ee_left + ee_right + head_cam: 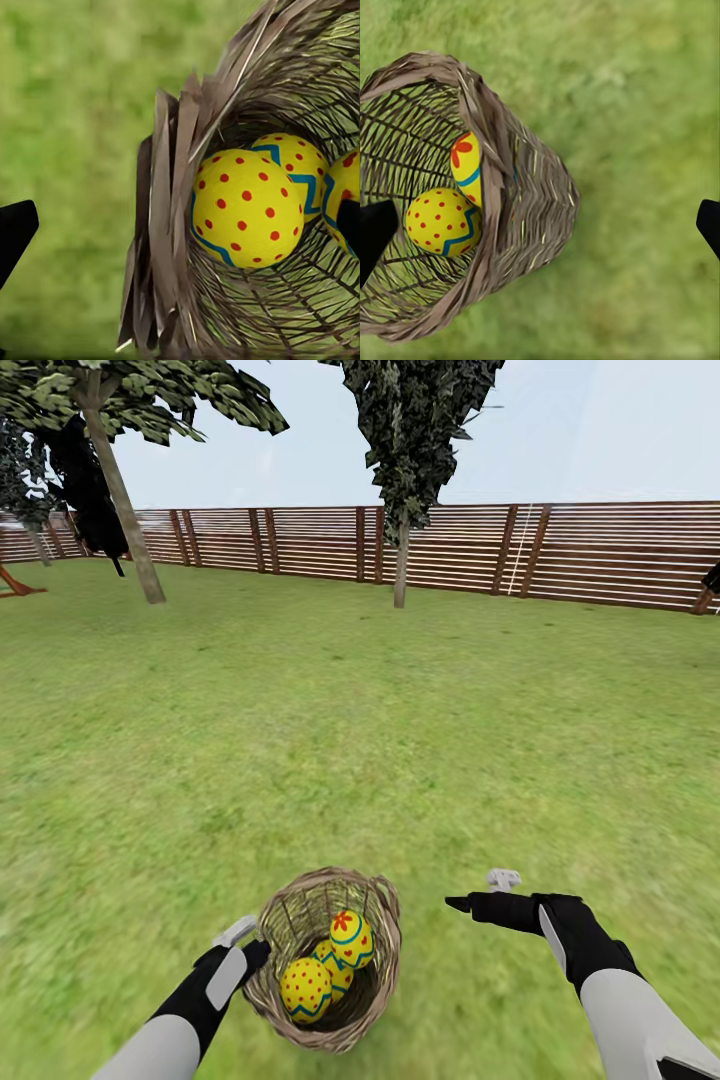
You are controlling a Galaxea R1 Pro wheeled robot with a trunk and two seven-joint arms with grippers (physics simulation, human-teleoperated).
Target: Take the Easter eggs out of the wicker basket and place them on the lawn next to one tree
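3 Easter eggs (330, 960) in wicker basket (375, 920); left gripper (248, 945) at rim — open.

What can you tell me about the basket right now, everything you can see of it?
The basket is small, round, brown-grey open-weave wicker, with a frayed rim. It stands on the lawn in front of the robot, roughly upright. All three eggs lie inside, yellow with red dots and blue-green zigzags, packed together. The left gripper is at its rim, one finger either side of the wall. The right gripper hangs open beside it, apart.
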